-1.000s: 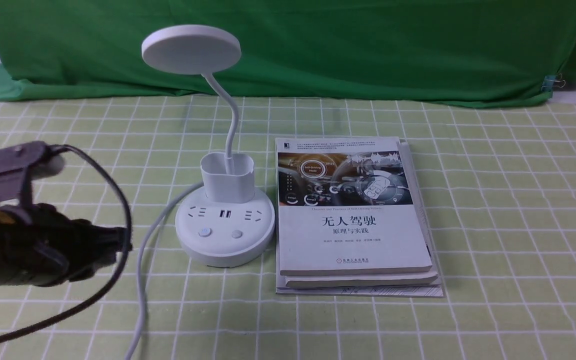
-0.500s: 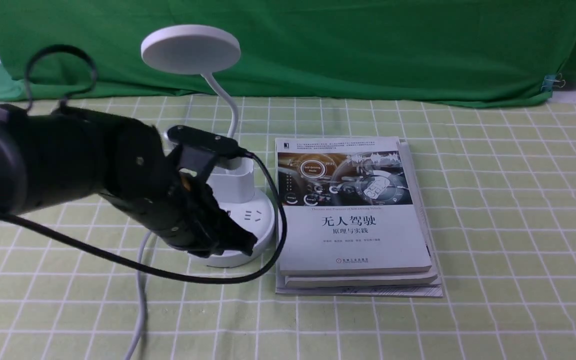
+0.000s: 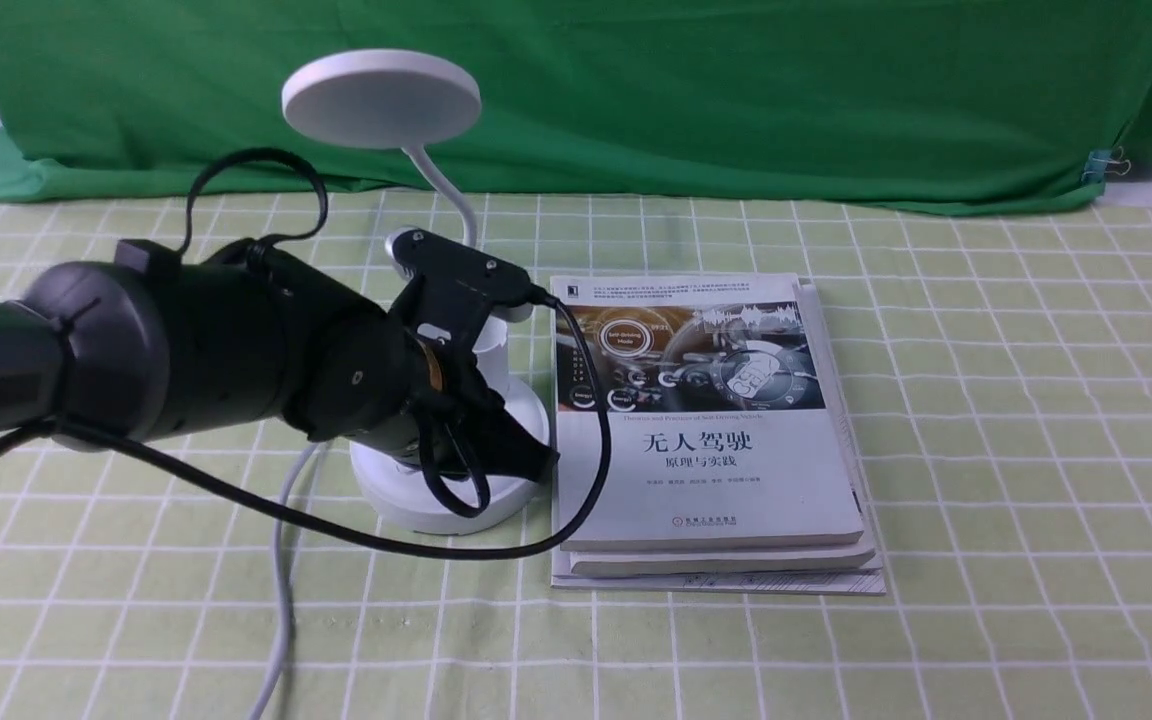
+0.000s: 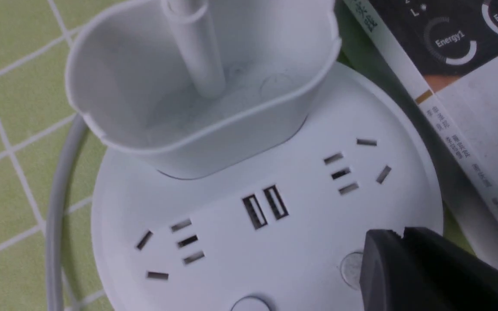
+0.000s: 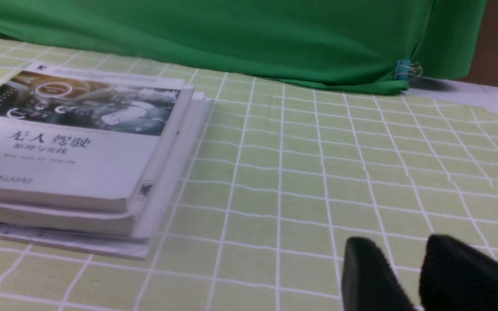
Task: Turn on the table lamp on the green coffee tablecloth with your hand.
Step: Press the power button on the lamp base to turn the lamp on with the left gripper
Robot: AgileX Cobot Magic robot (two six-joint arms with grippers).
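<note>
The white table lamp stands on the green coffee tablecloth, with its disc head up on a bendy neck. My left hand, black with cables, reaches over the lamp's round base and hides most of it. My left gripper is shut. In the left wrist view its tip sits over the base, right beside and partly covering one round button. The second button and the square cup are uncovered. My right gripper is open and empty, low over the cloth.
A stack of books lies just right of the lamp base, also seen in the right wrist view. The lamp's white cord runs toward the front edge. A dark green backdrop cloth hangs at the back.
My left arm has swung in from the left edge to over the lamp base, and its shut gripper has shifted further right, toward the books. The lamp and books have not moved.
</note>
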